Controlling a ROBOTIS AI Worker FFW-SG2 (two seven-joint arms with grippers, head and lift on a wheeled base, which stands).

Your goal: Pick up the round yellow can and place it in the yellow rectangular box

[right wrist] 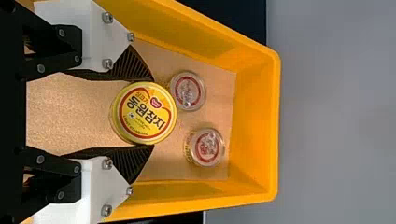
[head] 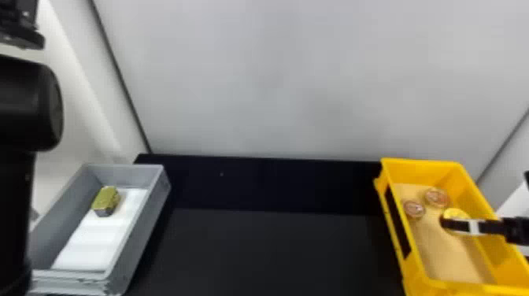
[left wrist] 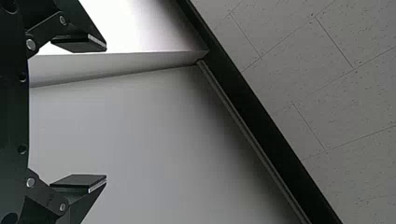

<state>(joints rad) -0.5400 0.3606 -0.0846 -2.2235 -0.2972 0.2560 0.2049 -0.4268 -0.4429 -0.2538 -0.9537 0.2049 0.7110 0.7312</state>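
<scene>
My right gripper [head: 452,223] is low inside the yellow box [head: 427,281], at the round yellow can [head: 455,213]. In the right wrist view, my right gripper [right wrist: 153,113] has one dark ribbed finger against each side of the can [right wrist: 144,113], shut on it; the can's printed lid faces the camera. The can is over the box's tan bottom, beside a small clear-lidded container [right wrist: 187,91]; whether it rests on the bottom I cannot tell. My left gripper [head: 21,37] is raised at the far left; in the left wrist view my left gripper [left wrist: 106,113] stands wide open, holding nothing.
A second small round container [right wrist: 207,147] lies in the yellow box near its far end. At the left, a grey box [head: 157,204] with a white bottom holds a gold-green block [head: 106,200]. The black table [head: 267,248] stretches between both boxes, with a pale wall behind.
</scene>
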